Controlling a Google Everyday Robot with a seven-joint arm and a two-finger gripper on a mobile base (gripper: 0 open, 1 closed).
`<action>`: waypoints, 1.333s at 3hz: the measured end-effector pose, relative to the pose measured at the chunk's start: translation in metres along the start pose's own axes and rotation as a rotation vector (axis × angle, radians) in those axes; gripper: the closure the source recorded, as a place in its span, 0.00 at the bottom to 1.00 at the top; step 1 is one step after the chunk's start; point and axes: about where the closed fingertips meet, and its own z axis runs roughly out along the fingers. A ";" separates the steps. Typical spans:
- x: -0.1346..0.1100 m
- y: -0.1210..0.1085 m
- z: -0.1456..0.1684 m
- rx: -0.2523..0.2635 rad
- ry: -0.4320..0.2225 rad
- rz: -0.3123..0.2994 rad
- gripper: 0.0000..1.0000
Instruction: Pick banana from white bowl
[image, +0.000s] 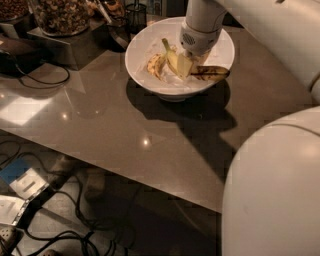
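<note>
End effector (185, 63) in white bowl (139, 60); jar (60, 17) behind-left, tabletop (100, 130) open in front.

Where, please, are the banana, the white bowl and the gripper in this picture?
banana (180, 65), camera view, yellow body beside the gripper.
white bowl (139, 50), camera view, bare left inner wall.
gripper (194, 50), camera view, lower end, inside the white bowl over the banana.

My gripper (187, 60), cased in smooth white plastic, sits down inside the glossy white bowl (142, 60). Just beneath it the banana (210, 74) has matt, dark-blotched skin. The table (100, 125) below is polished, throwing back glints. Off to its left stands a clear glass jar (62, 15).
</note>
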 end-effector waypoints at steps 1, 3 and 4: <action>0.005 -0.002 -0.021 0.035 -0.049 -0.015 1.00; 0.018 0.003 -0.038 0.035 -0.005 -0.033 1.00; 0.035 0.014 -0.061 0.038 0.074 -0.044 1.00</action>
